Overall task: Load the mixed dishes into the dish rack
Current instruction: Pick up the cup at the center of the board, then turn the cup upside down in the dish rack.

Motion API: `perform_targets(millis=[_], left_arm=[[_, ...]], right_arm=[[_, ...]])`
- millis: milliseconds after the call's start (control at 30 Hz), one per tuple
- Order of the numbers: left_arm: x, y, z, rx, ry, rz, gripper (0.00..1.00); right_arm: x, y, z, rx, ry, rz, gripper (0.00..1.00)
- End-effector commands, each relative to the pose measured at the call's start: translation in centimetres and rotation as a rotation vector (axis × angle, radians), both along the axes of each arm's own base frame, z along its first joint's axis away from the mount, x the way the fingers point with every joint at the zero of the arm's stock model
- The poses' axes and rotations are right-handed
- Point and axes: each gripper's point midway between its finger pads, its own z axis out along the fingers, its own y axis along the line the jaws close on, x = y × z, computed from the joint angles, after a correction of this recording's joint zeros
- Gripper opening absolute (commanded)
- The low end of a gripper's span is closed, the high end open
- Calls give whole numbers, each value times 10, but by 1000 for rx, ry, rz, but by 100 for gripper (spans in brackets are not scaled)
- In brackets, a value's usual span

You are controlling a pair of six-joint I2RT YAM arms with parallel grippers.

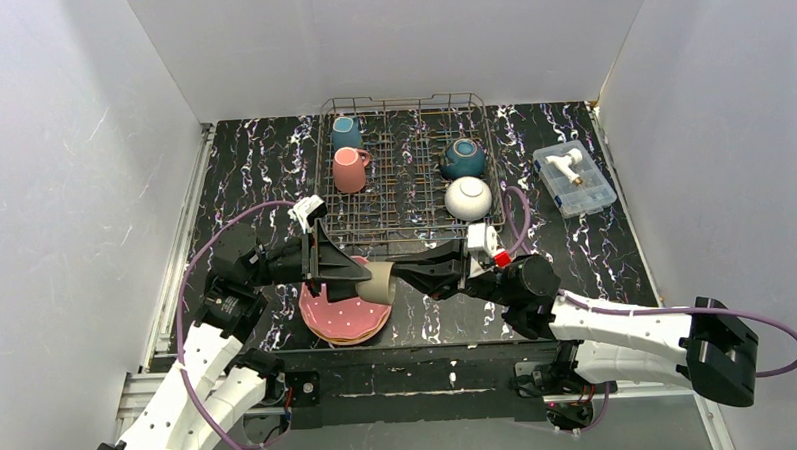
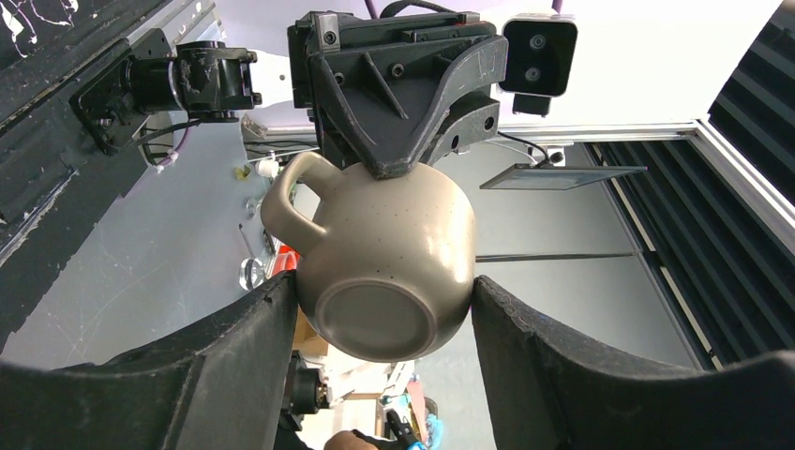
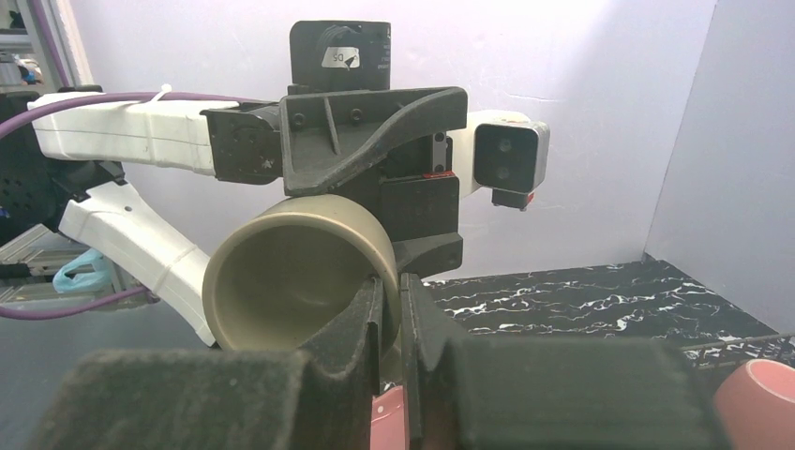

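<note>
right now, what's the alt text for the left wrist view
A grey-olive mug, base toward the camera and handle at picture left, hangs in mid-air, pinched at its rim by the right gripper. The left gripper has its jaws on either side of the mug, at or near contact.

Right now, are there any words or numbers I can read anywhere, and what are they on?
"SQ", I think: white sticker on top of the left gripper; the rest is too small.
On the mug, plates, dish rack, clear box: no writing I can see.
</note>
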Motion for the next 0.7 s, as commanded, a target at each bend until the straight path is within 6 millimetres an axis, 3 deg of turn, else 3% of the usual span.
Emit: perform_targets(millis=[0, 133, 400, 667], left_arm=[[-12, 4, 20, -49, -117, -33, 25], [-9, 2, 18, -45, -118, -23, 0], [0, 0, 21, -42, -139, 2, 0], [10, -4, 24, -36, -163, 14, 0]], right_arm=[[9, -1, -10, -25, 31, -49, 4], [9, -6, -12, -33, 39, -64, 12], [8, -18, -16, -60, 58, -87, 36], [7, -32, -20, -65, 66, -115, 53]])
